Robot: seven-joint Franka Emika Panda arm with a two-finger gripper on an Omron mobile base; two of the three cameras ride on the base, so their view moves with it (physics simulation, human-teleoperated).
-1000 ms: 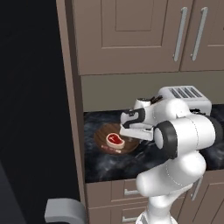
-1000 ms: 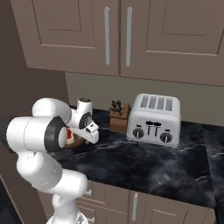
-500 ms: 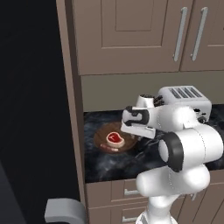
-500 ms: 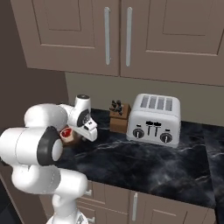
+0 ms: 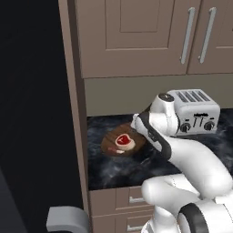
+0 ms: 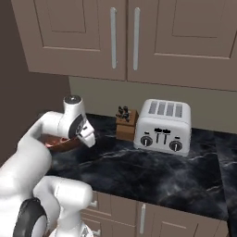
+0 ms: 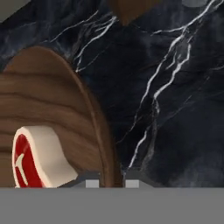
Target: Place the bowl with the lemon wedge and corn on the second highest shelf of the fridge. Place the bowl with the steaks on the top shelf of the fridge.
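Gripper went from part-open to closed on right rim of wooden dish; finger tips straddled rim in hand view, contact likely but partly hidden. Dish with steak was tilted, lifting off dark marble counter, beside toaster. Grasp apparently made; lift under way, fridge next. No readable writing or brands

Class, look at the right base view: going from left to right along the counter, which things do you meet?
Wooden dish → gripper → knife block → toaster.
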